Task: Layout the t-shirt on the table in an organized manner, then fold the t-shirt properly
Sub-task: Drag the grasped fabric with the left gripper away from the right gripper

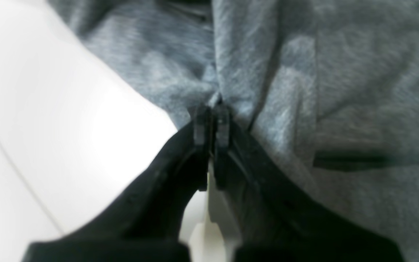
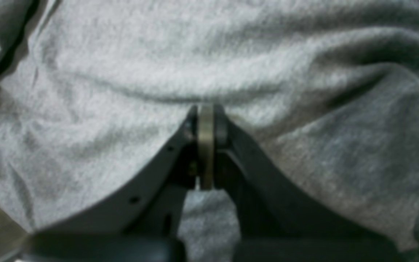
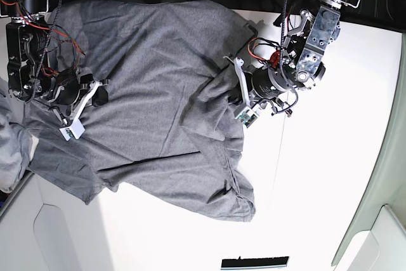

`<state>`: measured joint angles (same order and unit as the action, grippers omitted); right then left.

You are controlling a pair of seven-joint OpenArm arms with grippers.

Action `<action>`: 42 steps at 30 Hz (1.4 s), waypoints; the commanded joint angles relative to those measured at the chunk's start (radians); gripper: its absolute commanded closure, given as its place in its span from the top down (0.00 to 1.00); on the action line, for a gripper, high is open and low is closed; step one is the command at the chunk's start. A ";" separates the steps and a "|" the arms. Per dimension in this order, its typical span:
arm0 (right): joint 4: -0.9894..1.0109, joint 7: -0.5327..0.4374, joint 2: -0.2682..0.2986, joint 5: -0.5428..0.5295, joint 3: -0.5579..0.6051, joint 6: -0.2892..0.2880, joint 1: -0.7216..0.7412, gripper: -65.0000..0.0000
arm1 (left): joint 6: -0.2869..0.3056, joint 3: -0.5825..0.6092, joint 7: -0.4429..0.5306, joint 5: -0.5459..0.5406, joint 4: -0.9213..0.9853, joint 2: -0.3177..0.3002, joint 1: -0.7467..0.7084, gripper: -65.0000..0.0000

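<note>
1. The left gripper [image 1: 212, 122] is closed, pinching a fold of the t-shirt [image 1: 340, 80] at its edge.
2. The right gripper [image 2: 206, 123] is closed, tips pressed into the fabric.
3. The shirt lies spread and wrinkled on the table [image 3: 330, 176].
4. No readable writing.

The t-shirt [image 3: 152, 93], a heather-grey garment, lay spread but wrinkled across the far left portion of the table [image 3: 317, 188]. Its fabric reached toward the far edge and the left edge. One rumpled, folded-over section extended toward the table's centre. The table surface was white, with a thin dark seam line.
</note>
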<state>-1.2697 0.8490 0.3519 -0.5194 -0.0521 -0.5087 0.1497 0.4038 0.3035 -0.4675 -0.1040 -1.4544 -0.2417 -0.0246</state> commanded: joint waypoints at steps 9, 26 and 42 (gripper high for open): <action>-0.017 -0.011 0.013 -0.011 -0.007 -0.004 0.018 0.00 | 0.019 -0.055 -0.137 -0.059 -0.219 -0.072 0.021 0.00; -0.017 0.035 -0.046 -0.050 -0.005 -0.020 0.015 0.00 | 0.018 -0.068 -0.187 -0.064 -0.354 -0.254 0.007 0.00; 0.035 -0.061 -0.042 0.179 0.040 -0.018 -0.100 0.00 | 0.019 -0.095 -0.180 -0.057 -0.354 -0.294 0.008 0.00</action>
<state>-1.2427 0.7296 0.2878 -0.4168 -0.0082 -0.5587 0.0502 0.4305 0.2184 -0.6655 -0.1623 -1.7897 -0.5232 -0.0330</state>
